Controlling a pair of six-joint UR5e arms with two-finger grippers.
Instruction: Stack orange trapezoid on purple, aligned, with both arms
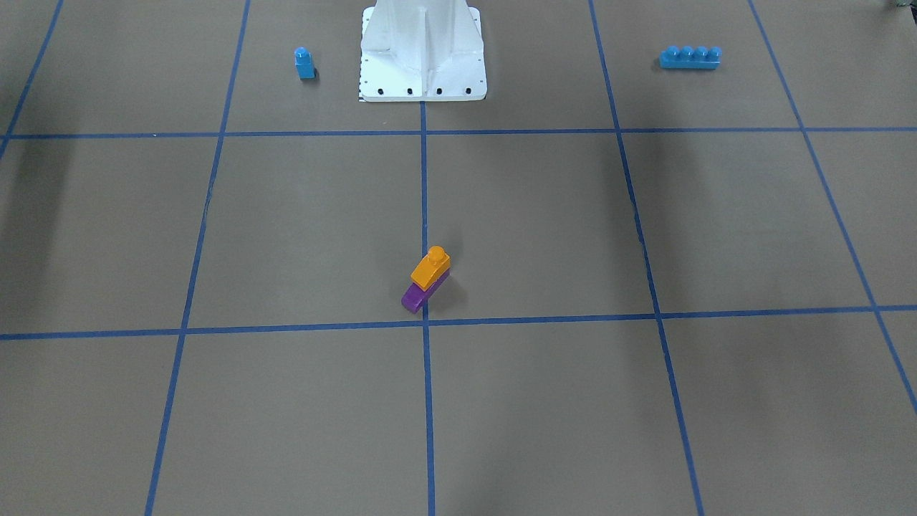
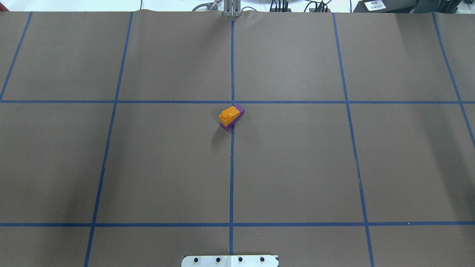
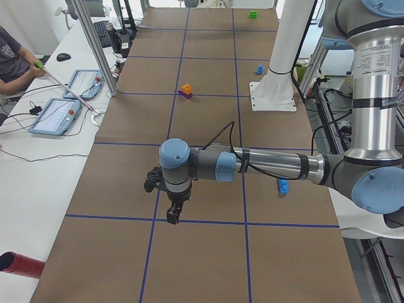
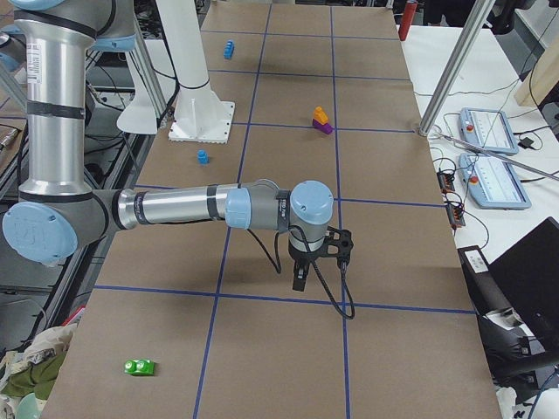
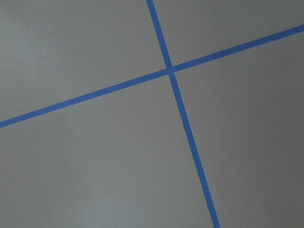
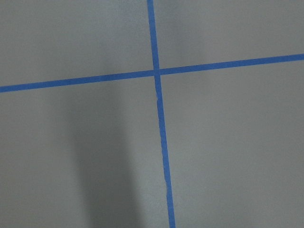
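Note:
The orange trapezoid (image 1: 430,268) sits on top of the purple brick (image 1: 414,296) near the table's middle, on a blue tape line. Their long sides run the same way, and one end of the purple brick shows beyond the orange one. The stack also shows in the overhead view (image 2: 228,115). Neither gripper touches it. My left gripper (image 3: 172,211) hangs over the table far from the stack, towards the table's left end. My right gripper (image 4: 300,278) hangs far off towards the right end. I cannot tell whether either is open or shut.
A small blue one-stud brick (image 1: 304,63) and a long blue four-stud brick (image 1: 690,57) lie on either side of the white robot base (image 1: 423,57). A green piece (image 4: 140,367) lies at the right end. An operator and tablets (image 3: 60,117) are at the side table.

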